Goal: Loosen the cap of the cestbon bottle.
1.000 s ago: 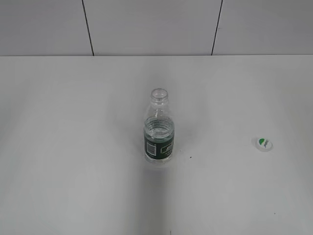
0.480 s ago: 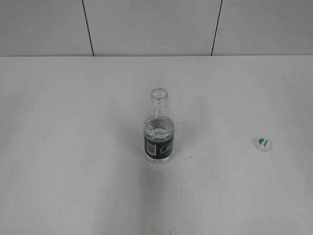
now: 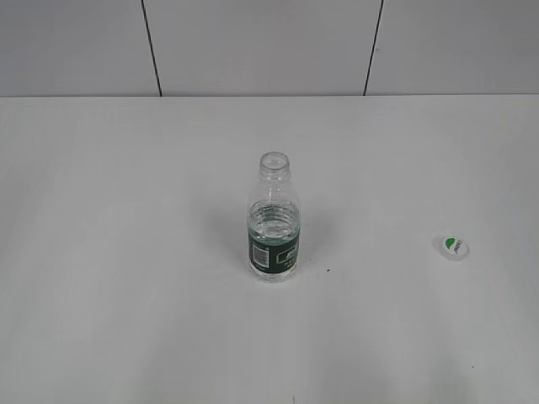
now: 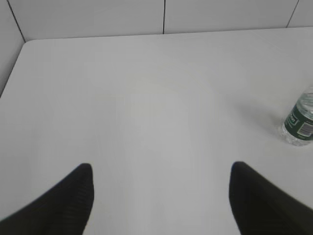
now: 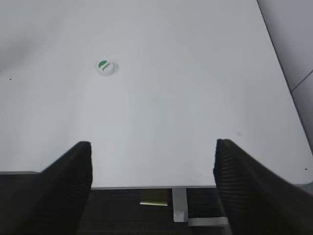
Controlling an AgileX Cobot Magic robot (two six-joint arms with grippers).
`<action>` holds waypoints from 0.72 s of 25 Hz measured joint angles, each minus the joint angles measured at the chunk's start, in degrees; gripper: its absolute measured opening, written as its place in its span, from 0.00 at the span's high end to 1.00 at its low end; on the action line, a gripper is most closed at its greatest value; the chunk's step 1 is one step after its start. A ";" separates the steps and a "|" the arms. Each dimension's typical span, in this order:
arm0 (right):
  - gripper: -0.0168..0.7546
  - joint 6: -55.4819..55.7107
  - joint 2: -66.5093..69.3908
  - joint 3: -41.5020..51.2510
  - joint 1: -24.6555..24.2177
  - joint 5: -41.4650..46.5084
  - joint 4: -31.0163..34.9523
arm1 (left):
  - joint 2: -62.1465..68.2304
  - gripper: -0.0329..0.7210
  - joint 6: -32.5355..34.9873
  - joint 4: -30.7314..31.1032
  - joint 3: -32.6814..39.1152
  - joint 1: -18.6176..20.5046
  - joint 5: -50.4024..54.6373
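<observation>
Small clear plastic cestbon bottle with dark green label (image 3: 274, 249), mid-worktop, uncapped: light, crushable; grasp at label. Small round white screw cap (image 3: 453, 247) toward right edge. Left gripper (image 4: 161, 196) and right gripper (image 5: 152, 183) spread, empty

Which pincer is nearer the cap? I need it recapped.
Right. The right pincer has the cap ahead on its table; the left pincer sees only the bottle.

The cestbon bottle (image 3: 274, 225) stands upright on the tabletop (image 3: 126, 252), near its middle, with its neck open. The cap (image 3: 453, 247) lies flat on the tabletop well to the right of the bottle and slightly nearer the far edge, apart from it. Behind the bottle, the wall (image 3: 261, 46) rises from the tabletop's far edge.
</observation>
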 joint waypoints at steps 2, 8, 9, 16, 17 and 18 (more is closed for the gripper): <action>0.21 0.00 -3.32 2.34 0.00 -0.01 0.12 | -1.46 0.27 0.00 -0.64 1.08 0.00 0.00; 0.21 0.05 -9.36 6.64 0.00 -1.39 0.17 | -5.22 0.30 0.00 -0.81 3.95 0.00 -0.14; 0.21 0.05 -9.36 6.75 0.00 -1.39 0.17 | -5.29 0.30 0.00 -0.81 4.40 0.00 -0.09; 0.21 -0.07 -9.36 7.37 0.00 -3.33 0.17 | -5.29 0.31 0.00 -0.81 5.49 0.00 0.28; 0.21 -0.07 -9.36 7.70 0.00 -4.40 0.17 | -5.29 0.31 0.00 -0.81 5.49 0.00 0.28; 0.21 -0.14 -9.36 8.20 0.00 -5.45 0.17 | -5.29 0.31 0.00 -0.81 5.49 0.00 0.28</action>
